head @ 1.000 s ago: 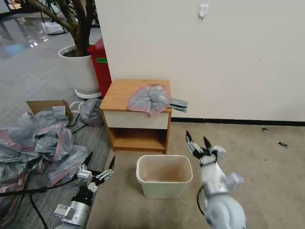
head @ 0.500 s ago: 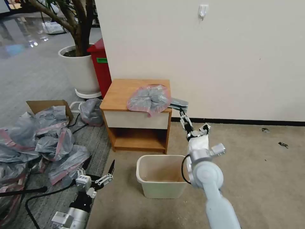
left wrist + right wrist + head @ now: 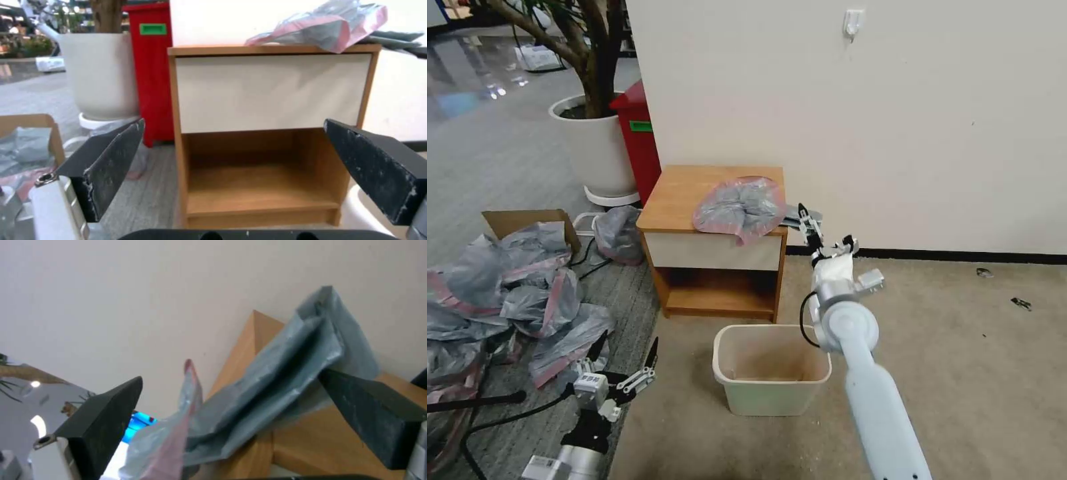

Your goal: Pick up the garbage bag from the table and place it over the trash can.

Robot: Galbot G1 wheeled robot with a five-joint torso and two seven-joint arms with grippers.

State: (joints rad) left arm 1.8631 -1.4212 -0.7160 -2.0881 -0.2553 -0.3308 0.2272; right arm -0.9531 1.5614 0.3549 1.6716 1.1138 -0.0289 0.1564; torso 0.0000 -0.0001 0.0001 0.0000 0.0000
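The right gripper [image 3: 820, 231], jaws apart, reached at the bench's [image 3: 694, 193] right corner, straddling the grey folds of the garbage bag [image 3: 740, 208] that overhung the edge there. A sound grasp would likely mean closing on one bunched fold near the pink-banded rim rather than on slack film. The left gripper [image 3: 620, 360] hung low and open, facing the bench's shelf gap. The trash can [image 3: 771, 370] stood on beige carpet before the bench, a heap of similar bags [image 3: 514, 293] to the robot's left.
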